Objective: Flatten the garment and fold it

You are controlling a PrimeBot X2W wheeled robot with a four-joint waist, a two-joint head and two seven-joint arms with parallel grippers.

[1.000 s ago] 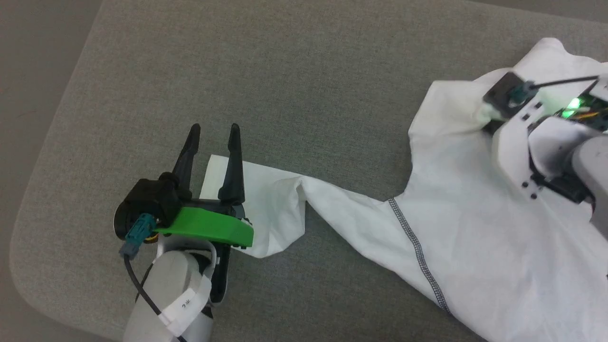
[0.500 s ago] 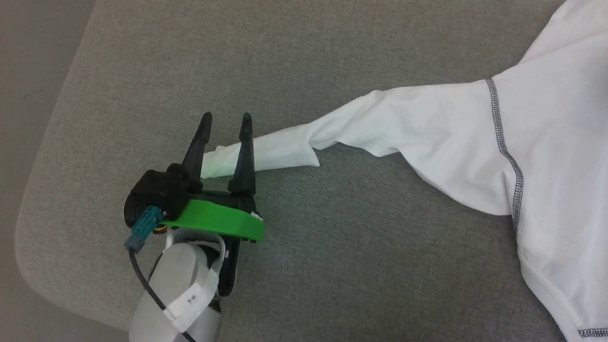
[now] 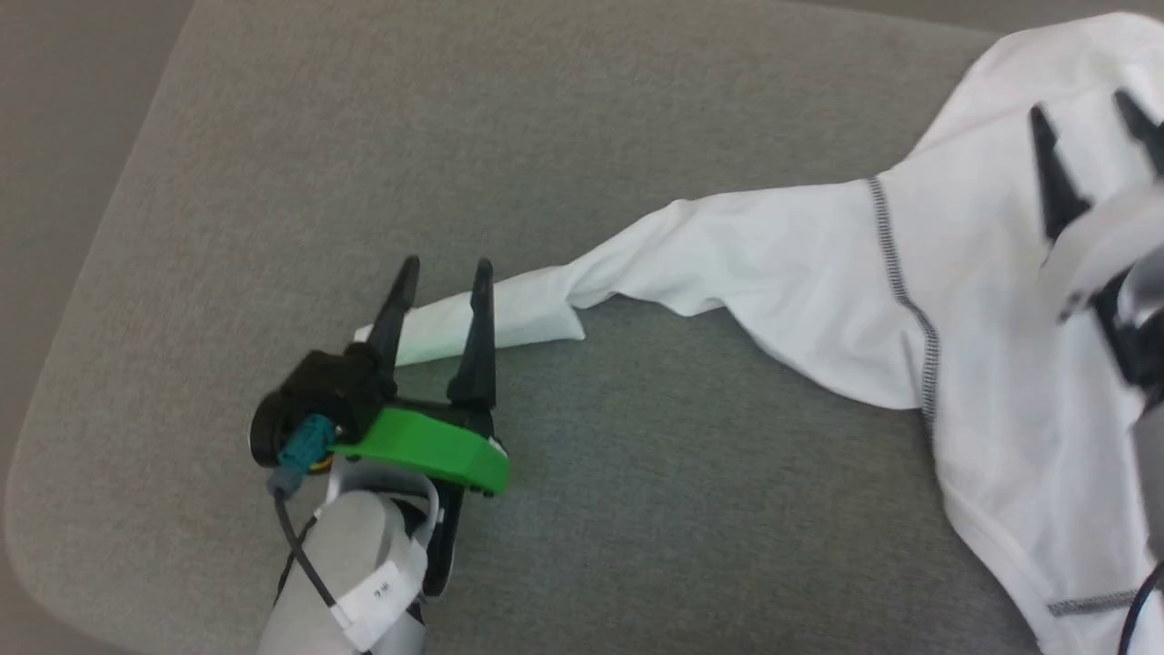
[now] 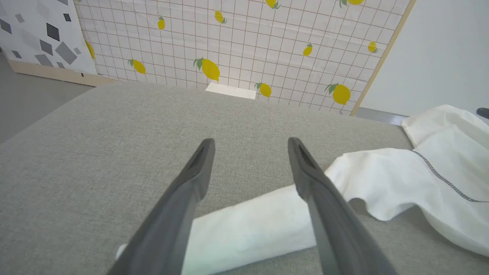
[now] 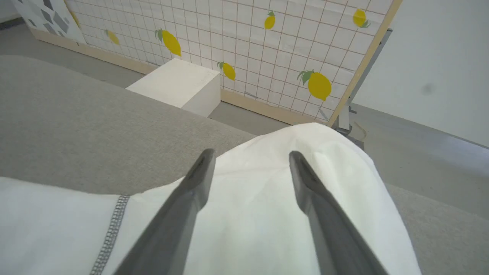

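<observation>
The garment (image 3: pixel 991 300), a white long-sleeved shirt with dark zigzag stitching, lies on the grey cushioned surface (image 3: pixel 582 136). Its body is at the right; one sleeve (image 3: pixel 727 264) stretches left. My left gripper (image 3: pixel 446 273) stands open with its fingers astride the sleeve's cuff end (image 4: pixel 248 233), nothing pinched. My right gripper (image 3: pixel 1087 114) is open above the garment's body at the far right edge; in the right wrist view its fingers (image 5: pixel 191 194) hover over a raised hump of white fabric (image 5: pixel 259 214), holding nothing.
The cushion's rounded left corner (image 3: pixel 36 546) drops to the floor. Beyond the far edge stand a lemon-patterned grid panel (image 4: pixel 244 46) and a rigid white box (image 5: pixel 179 84) on the floor. Bare cushion extends ahead of the left gripper.
My right gripper has let go of the garment and now stands open over it. The sleeve has been drawn out straighter to the right. The head view has shifted.
</observation>
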